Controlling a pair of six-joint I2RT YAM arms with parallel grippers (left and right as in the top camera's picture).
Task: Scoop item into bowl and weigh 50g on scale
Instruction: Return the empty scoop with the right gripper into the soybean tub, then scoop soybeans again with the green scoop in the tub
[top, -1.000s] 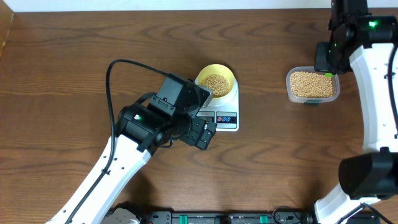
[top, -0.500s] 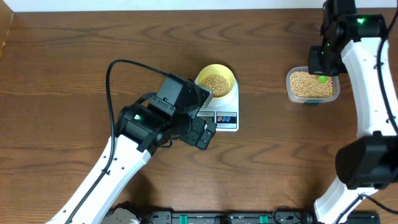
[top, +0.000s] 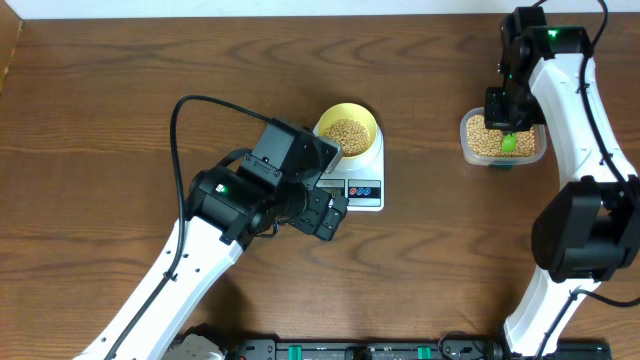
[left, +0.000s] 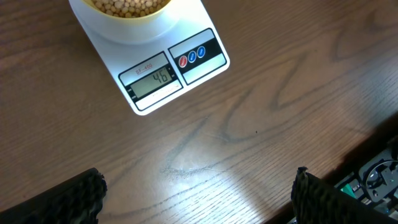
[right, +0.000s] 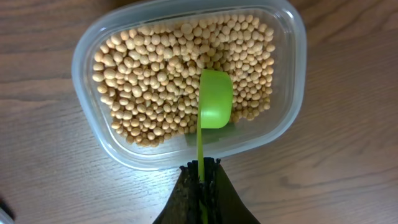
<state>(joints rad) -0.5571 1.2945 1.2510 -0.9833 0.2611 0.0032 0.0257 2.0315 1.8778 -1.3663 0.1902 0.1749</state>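
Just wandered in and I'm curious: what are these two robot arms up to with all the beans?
The right gripper is clamped on a green scoop, dipping it into a clear tub of beans; the scoop looks empty. A yellow bowl holding some beans sits on a white scale whose display reads 46. The left gripper hangs open over the table in front of the scale, holding nothing.

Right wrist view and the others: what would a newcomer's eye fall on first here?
The bright green scoop, clamped in the right pincer, stands out against the tan beans in the clear tub, far right in the overhead view. Next comes the yellow bowl of beans on the white scale at centre, whose display reads 46.
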